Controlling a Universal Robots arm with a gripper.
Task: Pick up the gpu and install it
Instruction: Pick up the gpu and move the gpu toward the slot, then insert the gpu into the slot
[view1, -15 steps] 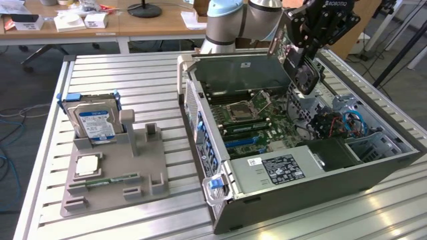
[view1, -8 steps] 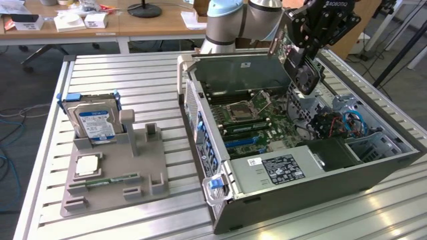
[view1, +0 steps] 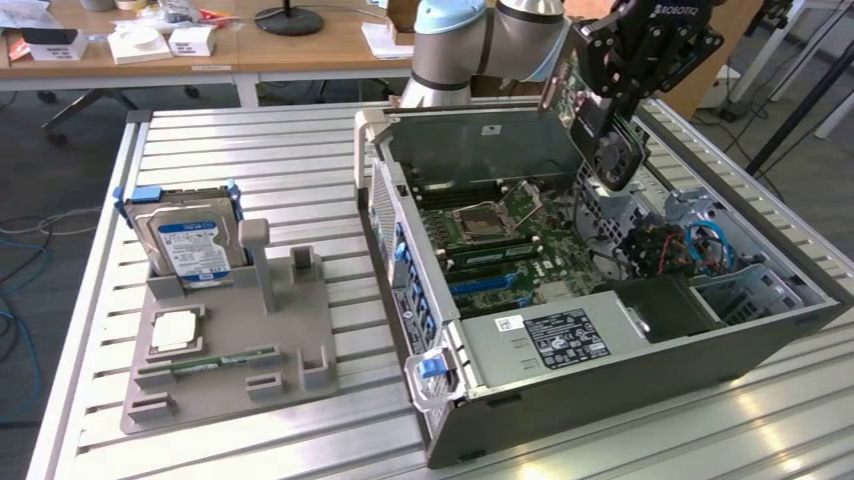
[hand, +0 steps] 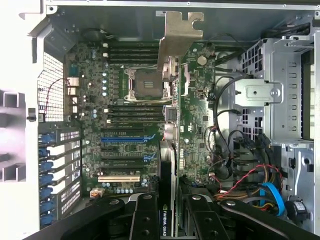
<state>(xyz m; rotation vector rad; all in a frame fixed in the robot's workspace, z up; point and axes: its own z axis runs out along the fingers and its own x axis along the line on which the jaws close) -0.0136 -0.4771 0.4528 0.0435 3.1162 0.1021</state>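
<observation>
gpu, a thin flat dark circuit card with a long silver metal bracket at one end, is clamped between the fingers of the black tool. The card is held on edge in the air over the open grey metal computer case, above the green motherboard and not seated in it. In the wrist view it is seen edge-on, running beside the ends of the blue expansion slots. On the slatted aluminium tabletop, at the exterior view's left, a grey plastic fixture carries a boxy hard drive with a blue-white label (standing upright) and a narrow green memory stick.
</observation>
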